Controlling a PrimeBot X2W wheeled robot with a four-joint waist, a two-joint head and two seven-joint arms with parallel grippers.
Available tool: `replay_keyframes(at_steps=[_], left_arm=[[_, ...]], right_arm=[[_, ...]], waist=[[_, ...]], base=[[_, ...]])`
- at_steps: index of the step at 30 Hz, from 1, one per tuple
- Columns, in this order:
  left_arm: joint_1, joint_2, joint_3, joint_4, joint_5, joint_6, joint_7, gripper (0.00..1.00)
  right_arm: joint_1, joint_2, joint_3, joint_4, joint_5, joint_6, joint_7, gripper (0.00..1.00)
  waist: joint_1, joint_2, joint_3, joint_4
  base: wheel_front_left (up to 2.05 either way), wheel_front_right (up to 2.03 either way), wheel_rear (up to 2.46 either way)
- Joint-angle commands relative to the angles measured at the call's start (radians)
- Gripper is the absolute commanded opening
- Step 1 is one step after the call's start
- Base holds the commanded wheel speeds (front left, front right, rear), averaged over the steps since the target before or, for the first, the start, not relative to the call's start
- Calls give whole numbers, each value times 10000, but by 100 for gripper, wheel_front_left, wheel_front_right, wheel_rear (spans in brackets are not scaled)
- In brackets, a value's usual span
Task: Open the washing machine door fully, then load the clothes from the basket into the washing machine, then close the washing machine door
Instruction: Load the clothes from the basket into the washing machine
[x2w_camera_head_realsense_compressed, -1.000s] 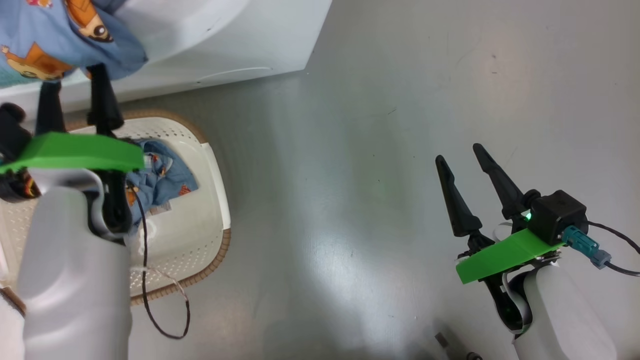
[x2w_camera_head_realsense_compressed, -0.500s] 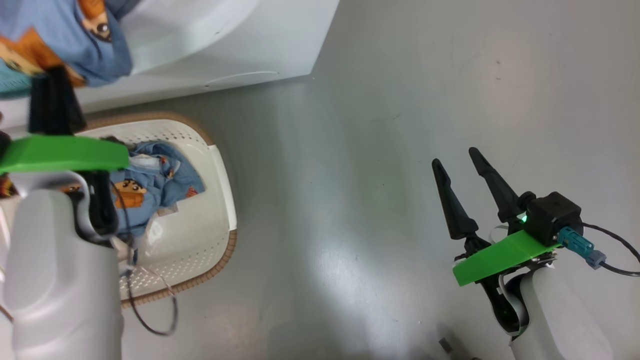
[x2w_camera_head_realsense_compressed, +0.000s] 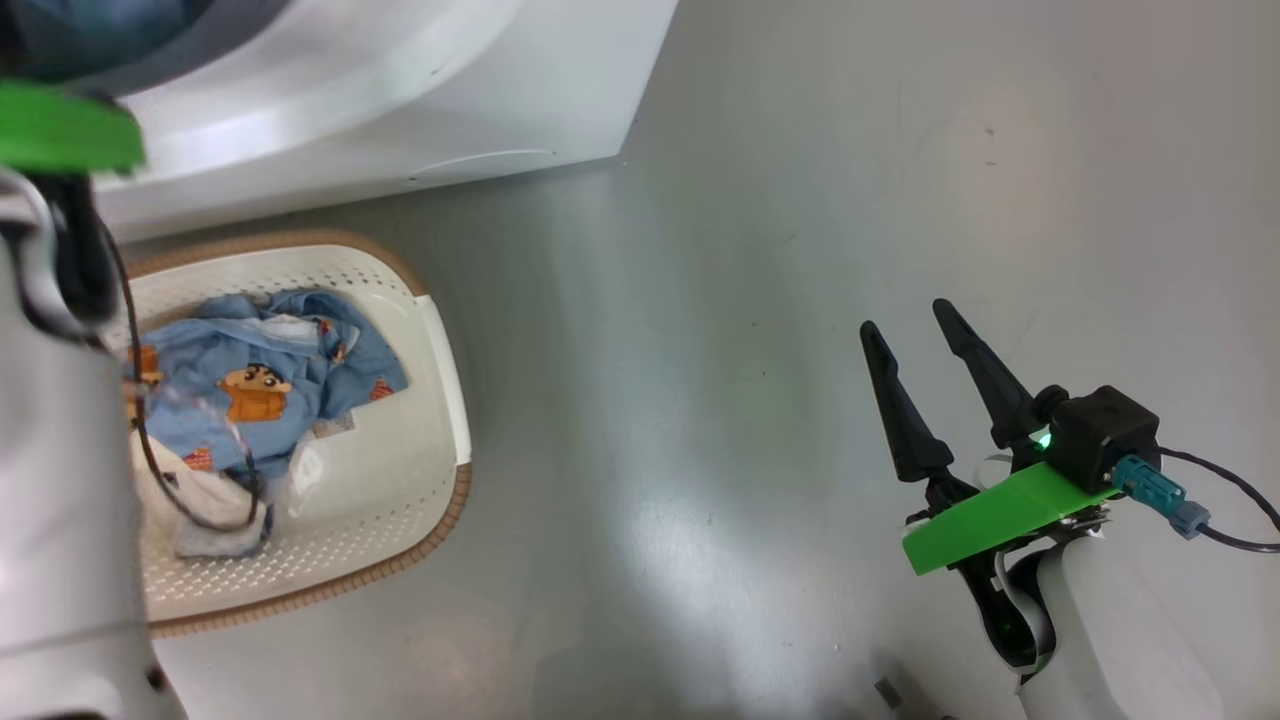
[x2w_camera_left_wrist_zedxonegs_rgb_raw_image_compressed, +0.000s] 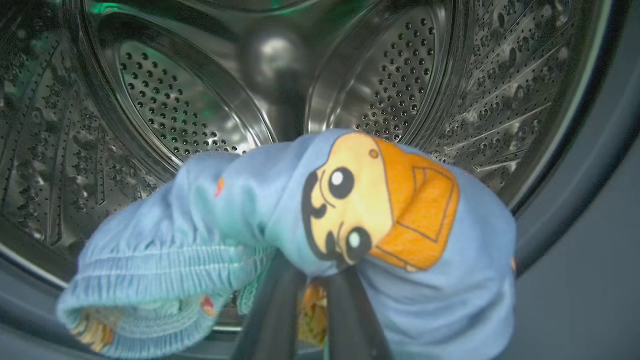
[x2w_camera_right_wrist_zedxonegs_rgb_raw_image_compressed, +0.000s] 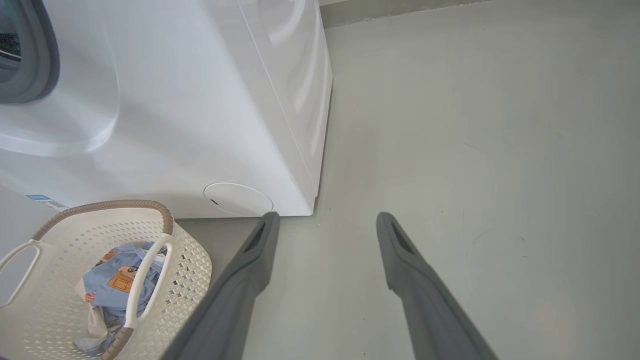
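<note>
My left gripper (x2w_camera_left_wrist_zedxonegs_rgb_raw_image_compressed: 312, 280) is shut on a light blue garment (x2w_camera_left_wrist_zedxonegs_rgb_raw_image_compressed: 350, 210) with an orange-brown cartoon print, held at the mouth of the washing machine's steel drum (x2w_camera_left_wrist_zedxonegs_rgb_raw_image_compressed: 425, 75). The fabric drapes over the fingertips and hides them. More blue printed clothes (x2w_camera_head_realsense_compressed: 260, 380) and a cream-white piece (x2w_camera_head_realsense_compressed: 215, 525) lie in the basket (x2w_camera_head_realsense_compressed: 440, 330), which stands on the floor in front of the washing machine (x2w_camera_head_realsense_compressed: 450, 90). My right gripper (x2w_camera_head_realsense_compressed: 903, 317) hangs open and empty over the floor, far right of the basket. The washing machine door is out of view.
The grey gasket (x2w_camera_left_wrist_zedxonegs_rgb_raw_image_compressed: 575, 200) rings the drum opening. A round filter cap (x2w_camera_right_wrist_zedxonegs_rgb_raw_image_compressed: 238, 199) sits low on the machine's white front, just beyond my right gripper (x2w_camera_right_wrist_zedxonegs_rgb_raw_image_compressed: 326, 216). The basket's brown rim (x2w_camera_right_wrist_zedxonegs_rgb_raw_image_compressed: 100, 205) rises at lower left. Grey floor (x2w_camera_head_realsense_compressed: 750, 250) stretches between the arms.
The left gripper's fingers closed on the blue garment and the arm carried it up and forward into the drum opening. More of the clothes in the basket now show. The right arm barely moved.
</note>
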Motion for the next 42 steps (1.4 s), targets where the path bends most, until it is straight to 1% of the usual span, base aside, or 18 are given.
replay_keyframes(at_steps=[1, 7, 11, 20, 28, 34, 42], left_arm=[[-331, 537, 154, 32, 92, 70, 118, 0], [-1449, 782, 137, 1141, 55, 127, 303, 0], [-2149, 940, 35, 1789, 89, 75, 249, 0], [-3476, 1158, -321, 2649, 291, -17, 75, 0], [-4632, 1519, -536, 2745, 543, -71, -336, 0], [-5632, 1778, -703, 2842, 749, -150, -418, 0], [-6132, 1944, -908, 2654, 929, -320, -428, 0]], right_arm=[[264, 16, 204, -166, 118, 63, -48, 100], [283, -10, 172, -245, 164, 63, -48, 100], [279, -37, 144, -310, 157, 63, -48, 100], [311, -72, 85, -393, 159, 63, -48, 100], [228, 31, 338, -473, 211, 63, -48, 100], [170, 91, 405, -444, 300, 63, -48, 100], [142, 170, 543, -369, 390, 63, -48, 100]], waist=[[0, 0, 68, -66], [0, 0, 319, -114], [0, 0, 602, -94], [0, 0, 1380, -49], [0, 0, 1930, -257], [0, 0, 2091, -436], [0, 0, 2119, -596]], base=[[0, 0, 0], [0, 0, 0], [0, 0, 0], [0, 0, 0], [0, 0, 0], [0, 0, 0], [0, 0, 0]])
